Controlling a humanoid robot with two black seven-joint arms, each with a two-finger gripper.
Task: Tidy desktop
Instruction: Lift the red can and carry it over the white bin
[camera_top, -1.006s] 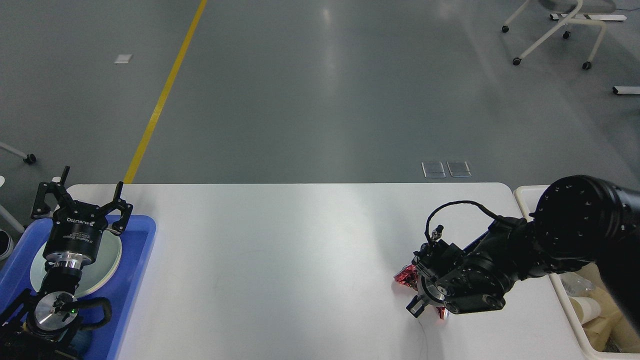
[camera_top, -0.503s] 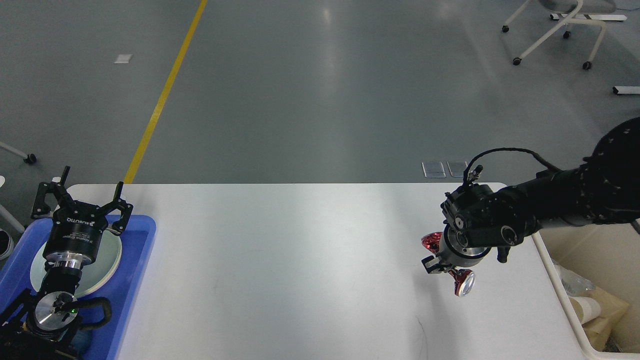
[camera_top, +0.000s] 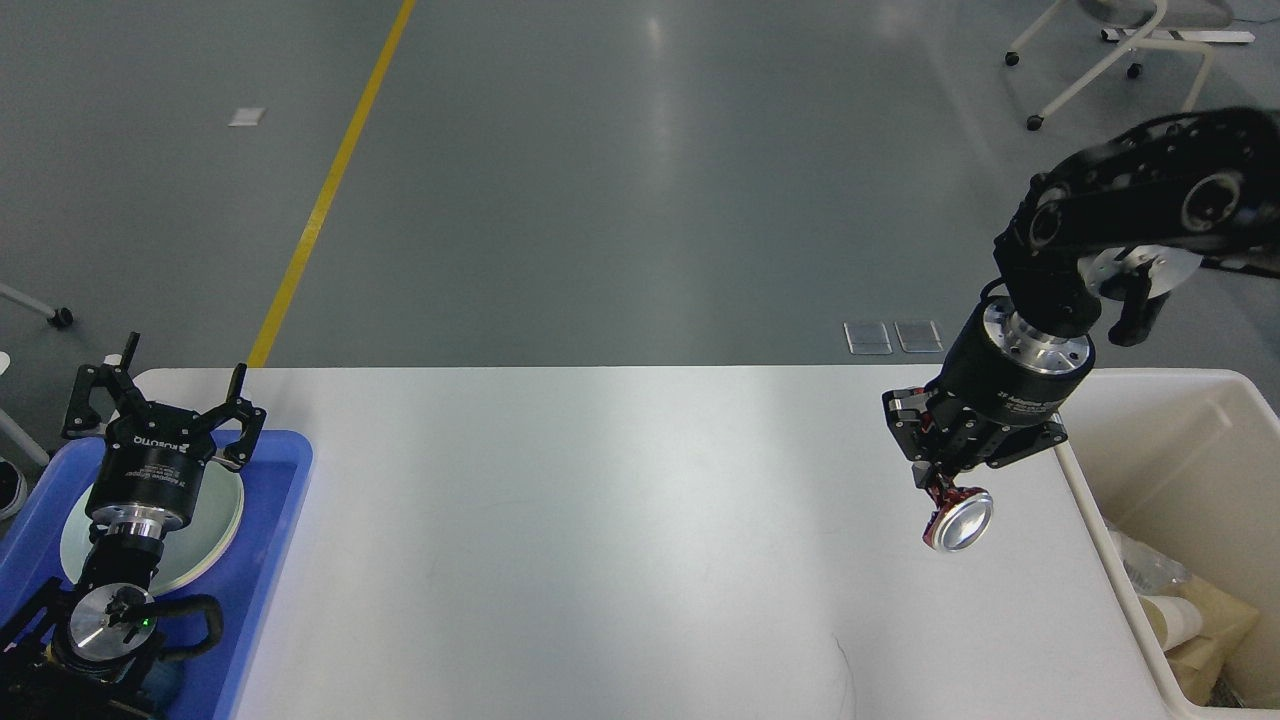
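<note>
While the left gripper (camera_top: 165, 395) hangs over the blue tray (camera_top: 270, 560) at the near left, its fingers spread wide and empty above a white plate (camera_top: 215, 520), the desktop (camera_top: 600, 530) stretches white across the middle. At its right end, the right gripper (camera_top: 940, 485) is closed on a crushed red can (camera_top: 957, 518), held clear above the surface beside the cream bin (camera_top: 1180, 470).
</note>
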